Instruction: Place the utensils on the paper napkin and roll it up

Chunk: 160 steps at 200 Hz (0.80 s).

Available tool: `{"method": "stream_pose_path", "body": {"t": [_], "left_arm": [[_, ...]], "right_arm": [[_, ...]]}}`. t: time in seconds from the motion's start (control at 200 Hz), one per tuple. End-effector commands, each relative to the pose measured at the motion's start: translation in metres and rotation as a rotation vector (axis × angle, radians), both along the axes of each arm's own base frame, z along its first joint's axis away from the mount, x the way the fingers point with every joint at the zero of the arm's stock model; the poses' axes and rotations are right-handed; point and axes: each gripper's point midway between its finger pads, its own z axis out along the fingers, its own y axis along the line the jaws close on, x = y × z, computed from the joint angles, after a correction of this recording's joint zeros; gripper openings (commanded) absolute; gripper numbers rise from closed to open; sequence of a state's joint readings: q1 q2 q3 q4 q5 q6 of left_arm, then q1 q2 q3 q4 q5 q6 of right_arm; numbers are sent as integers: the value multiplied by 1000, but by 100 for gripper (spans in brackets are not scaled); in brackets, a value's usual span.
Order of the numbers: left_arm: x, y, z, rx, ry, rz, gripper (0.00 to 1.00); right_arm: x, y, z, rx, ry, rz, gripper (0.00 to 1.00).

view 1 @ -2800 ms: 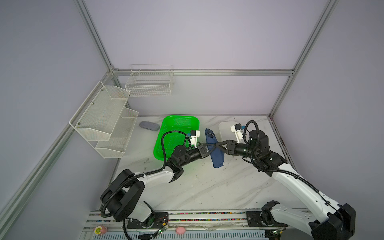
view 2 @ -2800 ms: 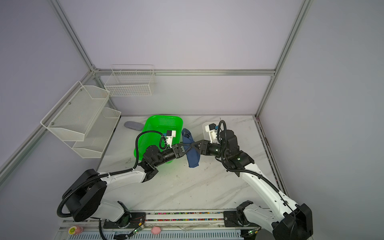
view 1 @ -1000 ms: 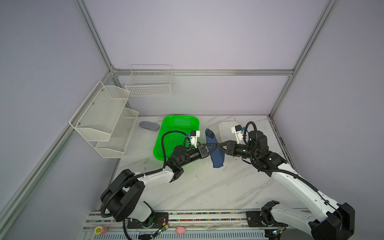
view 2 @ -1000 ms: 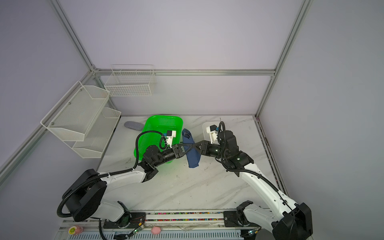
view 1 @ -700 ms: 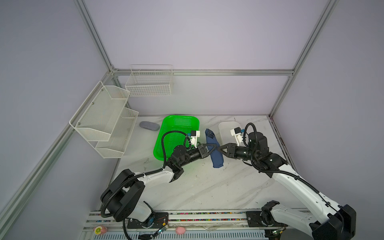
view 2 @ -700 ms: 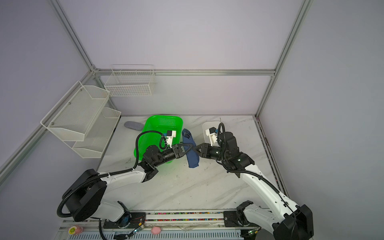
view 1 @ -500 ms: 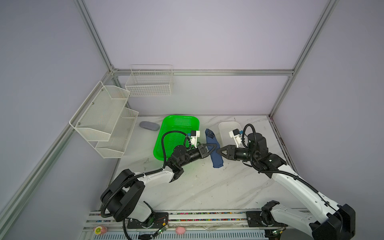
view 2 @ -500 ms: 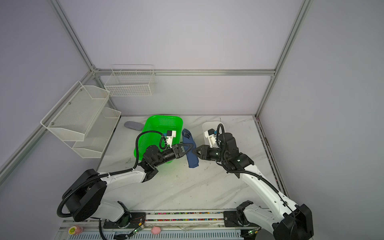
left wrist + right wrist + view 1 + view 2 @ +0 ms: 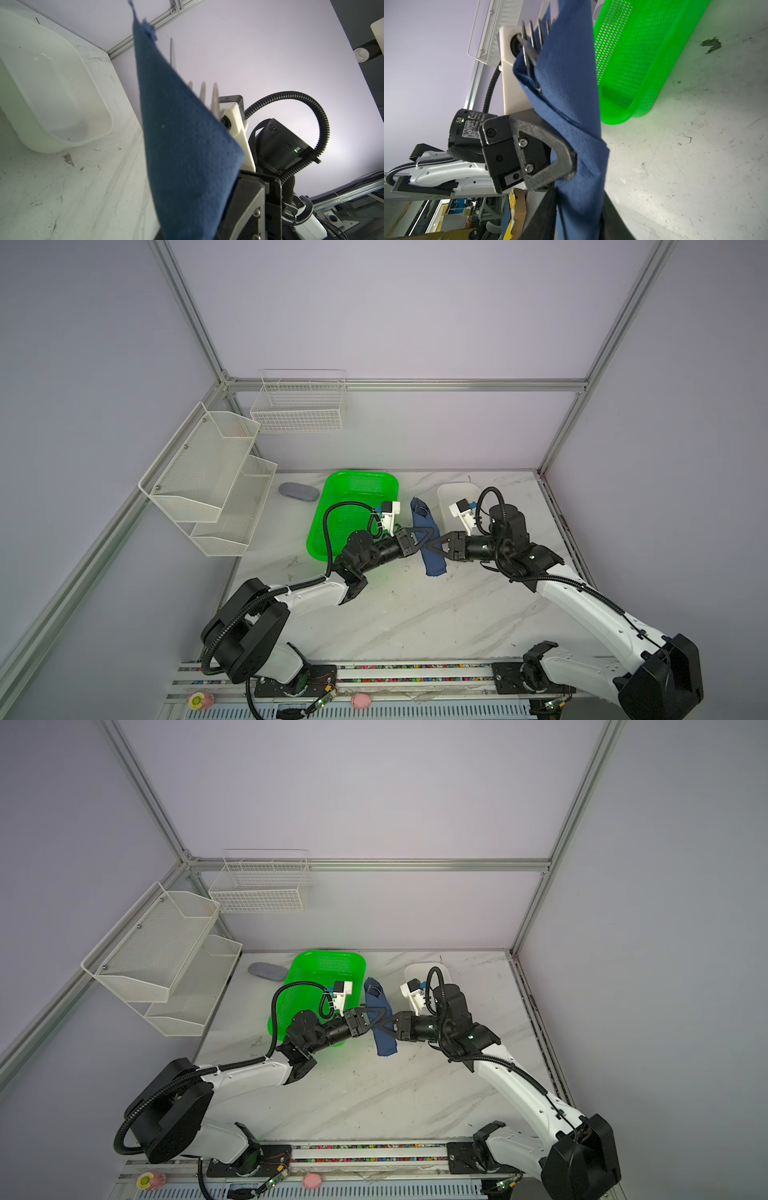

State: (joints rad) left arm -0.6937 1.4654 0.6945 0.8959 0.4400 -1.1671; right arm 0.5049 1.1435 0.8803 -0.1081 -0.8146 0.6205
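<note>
Both top views look down from high above the 6 o'clock edge of the white marbled tabletop (image 9: 415, 614), facing the back wall (image 9: 415, 427) at 12, and share nearly the whole scene. The left wrist camera sits close against the dark navy-blue paper napkin (image 9: 182, 145), facing the white rectangular tray (image 9: 62, 93). The right wrist camera, as close, faces the bright green perforated basket (image 9: 643, 62); both wrist views share the napkin.

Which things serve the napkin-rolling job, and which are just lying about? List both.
Job: dark navy paper napkin roll; silver metal fork poking from it; left tool; right tool.

Lying about: bright green perforated plastic basket; white rectangular tray; grey oval pad; white mesh wall shelves; white wire wall basket.
</note>
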Motion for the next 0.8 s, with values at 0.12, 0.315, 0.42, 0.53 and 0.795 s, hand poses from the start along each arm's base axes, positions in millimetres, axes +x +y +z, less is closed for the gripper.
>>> {"method": "stream_pose_path", "body": {"t": [0.12, 0.315, 0.42, 0.53, 0.795], "left_arm": [[-6, 5, 73, -125, -165, -8, 9], [-6, 5, 72, -121, -169, -9, 9], [-6, 5, 73, -123, -171, -8, 10], [-6, 5, 73, -122, -172, -8, 10], [-12, 12, 82, -125, -196, 7, 13]], "right_arm": [[-6, 7, 0, 37, -10, 67, 34], [-12, 10, -2, 53, -3, 107, 33], [-14, 10, -3, 52, -3, 118, 31], [-16, 10, -3, 58, -2, 129, 28], [-18, 10, 8, 90, -35, 137, 17]]}}
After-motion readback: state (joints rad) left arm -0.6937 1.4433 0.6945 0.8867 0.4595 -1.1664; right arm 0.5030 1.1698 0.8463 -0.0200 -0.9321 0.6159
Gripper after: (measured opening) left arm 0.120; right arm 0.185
